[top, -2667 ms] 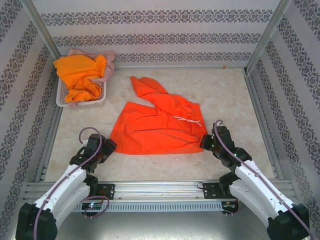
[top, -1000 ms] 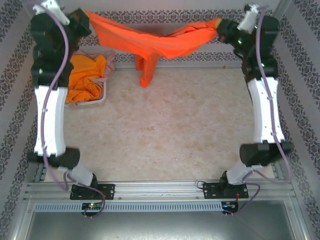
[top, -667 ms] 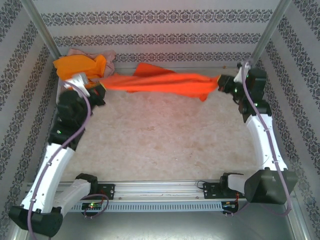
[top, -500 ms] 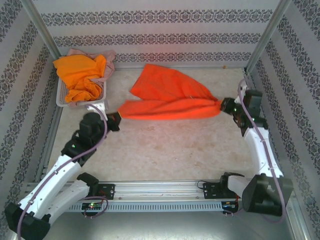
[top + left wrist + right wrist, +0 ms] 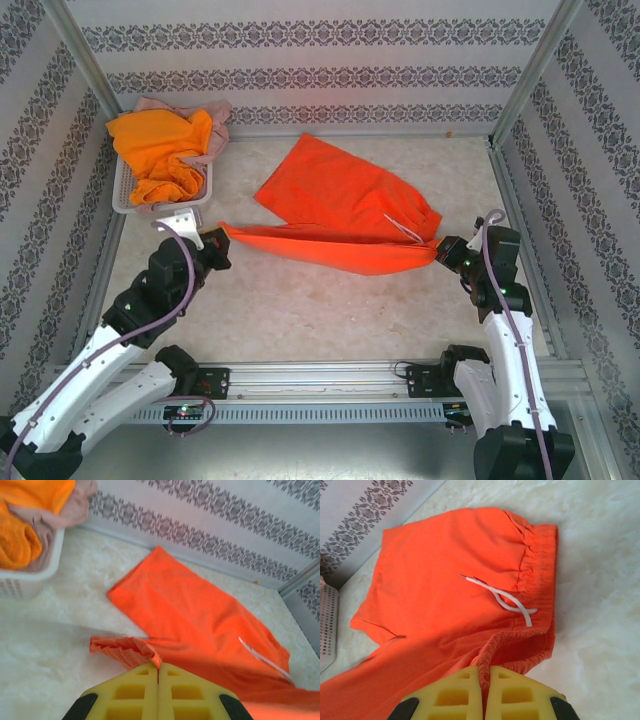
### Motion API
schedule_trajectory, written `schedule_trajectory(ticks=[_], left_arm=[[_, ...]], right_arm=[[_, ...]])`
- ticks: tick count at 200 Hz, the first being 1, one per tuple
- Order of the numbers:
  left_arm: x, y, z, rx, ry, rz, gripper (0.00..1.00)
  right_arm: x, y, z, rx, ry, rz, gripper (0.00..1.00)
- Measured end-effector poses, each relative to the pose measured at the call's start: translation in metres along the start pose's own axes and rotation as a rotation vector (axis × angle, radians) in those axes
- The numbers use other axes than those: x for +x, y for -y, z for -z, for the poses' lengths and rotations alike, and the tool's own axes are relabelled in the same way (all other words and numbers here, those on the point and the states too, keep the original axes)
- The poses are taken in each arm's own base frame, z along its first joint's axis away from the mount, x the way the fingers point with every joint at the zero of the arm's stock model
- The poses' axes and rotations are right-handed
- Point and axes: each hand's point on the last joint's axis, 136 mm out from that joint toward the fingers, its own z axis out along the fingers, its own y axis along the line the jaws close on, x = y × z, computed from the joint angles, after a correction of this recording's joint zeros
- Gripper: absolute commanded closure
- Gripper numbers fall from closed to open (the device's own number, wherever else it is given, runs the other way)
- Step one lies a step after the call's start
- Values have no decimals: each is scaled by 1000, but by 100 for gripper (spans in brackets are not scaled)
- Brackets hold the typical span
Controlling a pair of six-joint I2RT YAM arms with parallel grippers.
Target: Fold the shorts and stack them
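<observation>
**Red-orange shorts pinched at both ends, part lying on desk**

1. Garment. The red-orange shorts are spread across the middle of the desk. The far portion lies flat on the surface, one leg pointing toward the far wall. The near edge is drawn into a taut band running left to right between the two arms. A white drawstring lies loose on the fabric just below the gathered waistband, at the right end.

2. Left pincer. Yellow fingers are pressed together on a bunched corner of the fabric at the left end of the band.

3. Right pincer. Yellow fingers are pressed together on the gathered waistband at the right end.

4. Other garments. The bright orange shorts sit heaped in a white mesh basket at the far left corner of the desk. The dusty pink shorts lie under them and hang over the rim on the far side. The basket is well apart from the spread garment.

5. Surface. The desk top is pale beige with a marbled pattern, matte, and lit evenly.

6. Enclosure. The walls on three sides are white with horizontal bands of dark grey ornamental print. Metal posts stand at the far corners, and a metal rail runs along the near edge where the arm bases are bolted.
</observation>
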Motion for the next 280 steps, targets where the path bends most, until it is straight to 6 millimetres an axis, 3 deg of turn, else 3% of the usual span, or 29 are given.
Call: schedule_trajectory(ticks=[21,46,97,170,195,203,224,232,242,261,280], left_arm=[[-30,20,-10,-12,14,-69,100],[-58,43,-43,-60,29,-170,100],[-82,54,-141,-150,-27,-233,100],[-111,80,-255,-113,-53,-233,100],[-112,83,-295,-112,-71,-234,100],[-110,83,-310,-114,-79,-234,90],[-109,81,-348,-111,-86,-221,45],[-108,76,-360,-112,-87,-213,27],[-102,68,-372,-112,-104,-202,14],[-86,43,-378,-141,-181,-181,4],[-82,27,-366,-160,-239,-172,0]], right_arm=[[1,3,-3,26,-30,-22,100],[-8,10,-13,88,-54,-47,99],[-28,22,-37,185,-64,-99,99],[-58,32,-69,257,-56,-130,95],[-66,39,-84,282,-69,-155,84],[-69,42,-90,292,-74,-167,73],[-80,49,-106,312,-89,-196,39],[-86,51,-111,308,-91,-217,31],[-95,52,-114,291,-89,-231,24],[-110,51,-105,259,-57,-269,19],[-117,40,-82,211,3,-283,15]])
